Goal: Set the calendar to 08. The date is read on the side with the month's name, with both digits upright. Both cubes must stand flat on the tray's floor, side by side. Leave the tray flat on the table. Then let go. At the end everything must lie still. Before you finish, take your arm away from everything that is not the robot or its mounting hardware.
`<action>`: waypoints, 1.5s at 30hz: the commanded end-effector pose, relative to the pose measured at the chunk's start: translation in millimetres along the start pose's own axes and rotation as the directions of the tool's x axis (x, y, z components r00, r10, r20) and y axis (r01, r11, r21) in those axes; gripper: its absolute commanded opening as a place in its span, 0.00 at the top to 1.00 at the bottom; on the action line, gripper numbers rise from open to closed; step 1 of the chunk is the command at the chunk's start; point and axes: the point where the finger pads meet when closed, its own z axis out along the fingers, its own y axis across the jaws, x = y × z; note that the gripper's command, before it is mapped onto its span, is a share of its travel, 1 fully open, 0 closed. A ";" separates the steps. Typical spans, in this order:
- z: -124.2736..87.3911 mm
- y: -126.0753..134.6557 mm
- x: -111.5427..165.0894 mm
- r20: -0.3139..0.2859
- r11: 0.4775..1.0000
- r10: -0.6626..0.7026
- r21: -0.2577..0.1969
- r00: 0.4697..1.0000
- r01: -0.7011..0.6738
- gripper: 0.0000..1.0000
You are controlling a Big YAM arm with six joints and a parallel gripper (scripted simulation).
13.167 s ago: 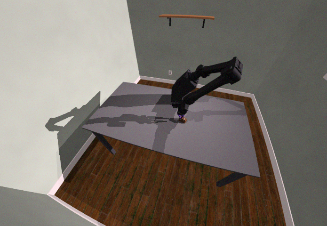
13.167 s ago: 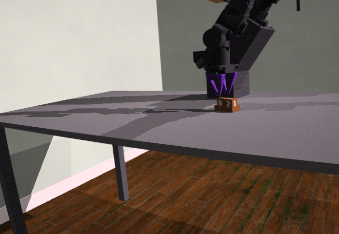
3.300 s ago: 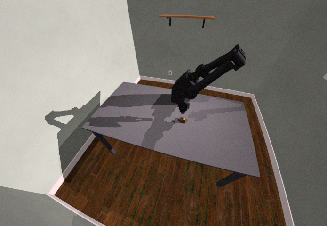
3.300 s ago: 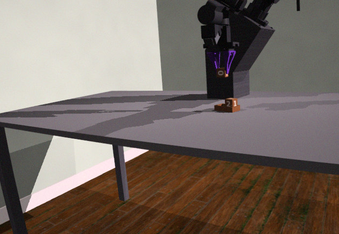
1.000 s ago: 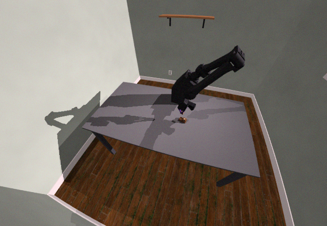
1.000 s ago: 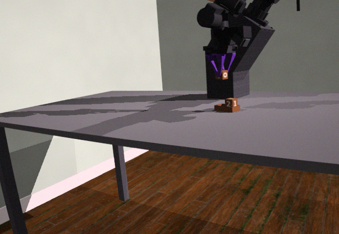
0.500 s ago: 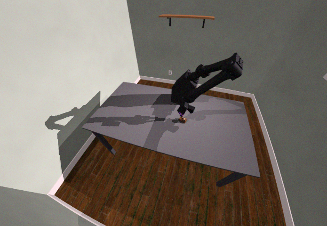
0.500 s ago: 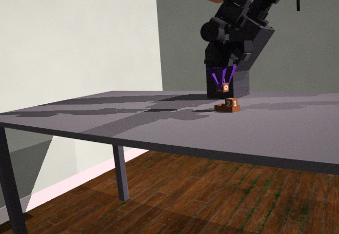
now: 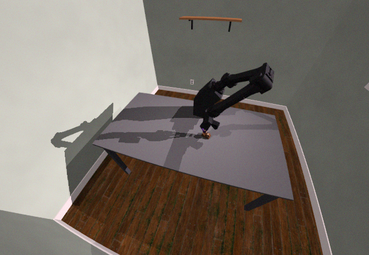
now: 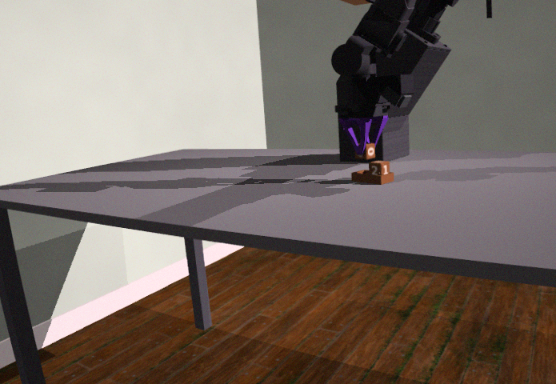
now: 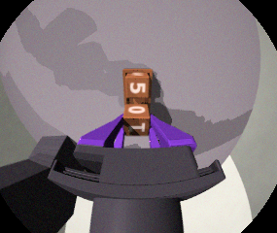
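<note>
A small brown tray lies flat near the middle of the grey table. One brown digit cube stands in its right part, showing 2 and 1 on the sides facing the exterior camera; in the wrist view its top shows a 5. My gripper, with purple fingers, is shut on the second digit cube and holds it just above the tray's left part. This held cube shows a 0 toward the exterior camera and also a 0 in the wrist view. In the top view the tray is tiny under the gripper.
The dark arm reaches over the table from its far side. A wooden shelf hangs on the back wall, well away. Shadows of the arm cross the table top.
</note>
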 end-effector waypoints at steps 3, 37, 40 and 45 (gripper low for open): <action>-3.4 -6.0 -4.1 0.006 1.000 0.002 0.016 1.000 -0.002 0.74; -3.4 -6.6 -5.2 0.006 1.000 0.000 0.016 1.000 0.000 0.74; -3.5 -7.8 -7.2 0.006 1.000 -0.003 0.015 1.000 0.003 0.74; -3.3 -8.7 -9.9 0.006 1.000 -0.010 0.014 1.000 0.010 0.74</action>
